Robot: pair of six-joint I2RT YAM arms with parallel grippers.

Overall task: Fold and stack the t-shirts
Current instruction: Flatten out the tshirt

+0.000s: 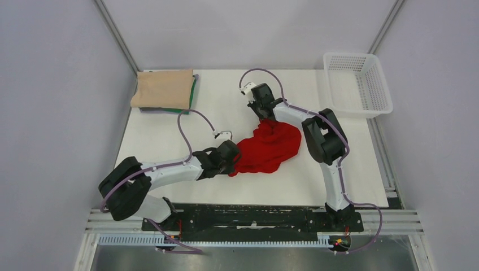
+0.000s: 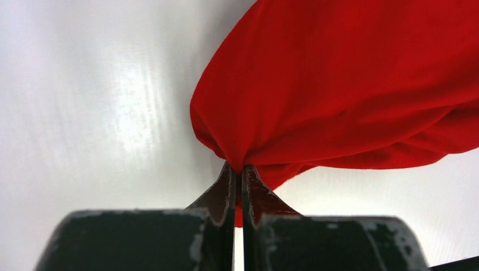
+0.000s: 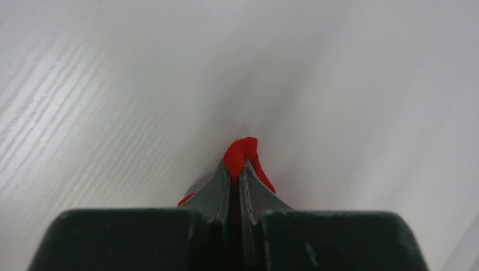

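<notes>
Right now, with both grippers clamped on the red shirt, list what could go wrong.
1. The right gripper pinches only a small nub of the red t-shirt; a hard pull may slip it free.
2. The red t-shirt lies bunched between it and the left gripper, and which edges are pinched cannot be told; lifting may spread it twisted rather than flat.
</notes>
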